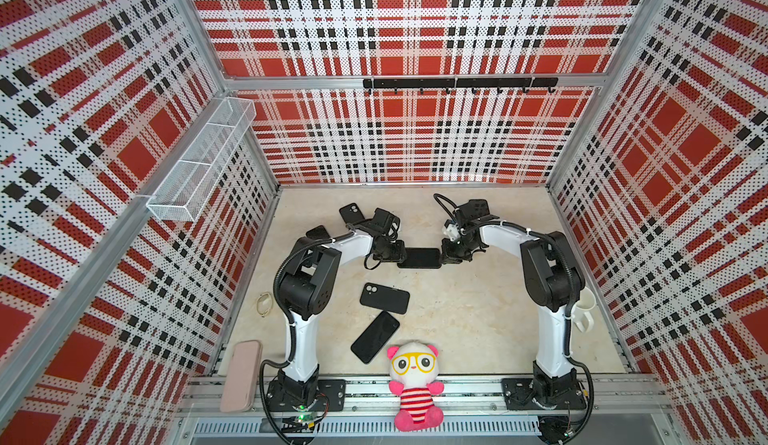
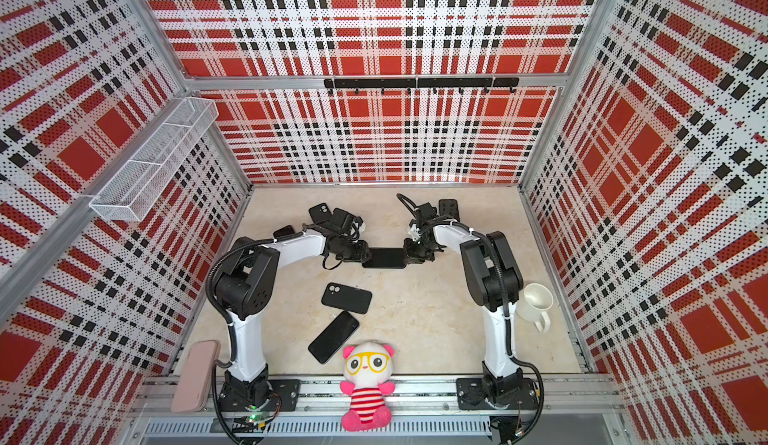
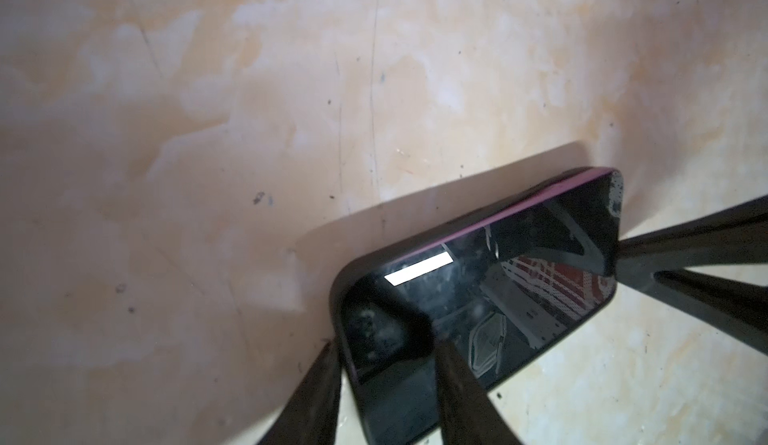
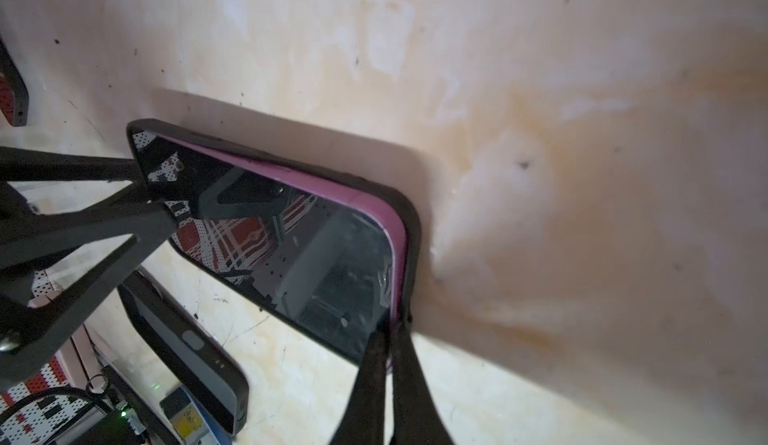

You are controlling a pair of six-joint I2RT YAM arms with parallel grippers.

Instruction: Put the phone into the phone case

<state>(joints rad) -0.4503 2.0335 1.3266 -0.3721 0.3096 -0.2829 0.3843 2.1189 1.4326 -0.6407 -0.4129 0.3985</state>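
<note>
**Phone in its case, held between my two claws**

The phone [image 4: 291,247] lay screen-up inside the black phone case [image 4: 412,235], directly between my claws. Along one long side a pink strip of the phone's edge showed between the screen and the case's rim. Whether it sat fully home there I could not tell. My right claw [image 4: 392,330] was pinched almost fully together on the rim at a corner of the case. My left claw [image 3: 370,335] stood partly open across the opposite short end. One of its fingers lay over the screen and the other against the case's outside, gripping that end.

Back from my claws, towards my bases, a second black case [image 1: 384,298] lay back-up on the table [image 1: 478,318]. Just beside it a bare phone [image 1: 375,337] lay screen-up. A white mug [image 2: 536,303] stood near my right arm, well apart from the right claw; what it held I could not tell. A wire basket [image 1: 199,164] hung on the wall out beyond my left claw.
</note>
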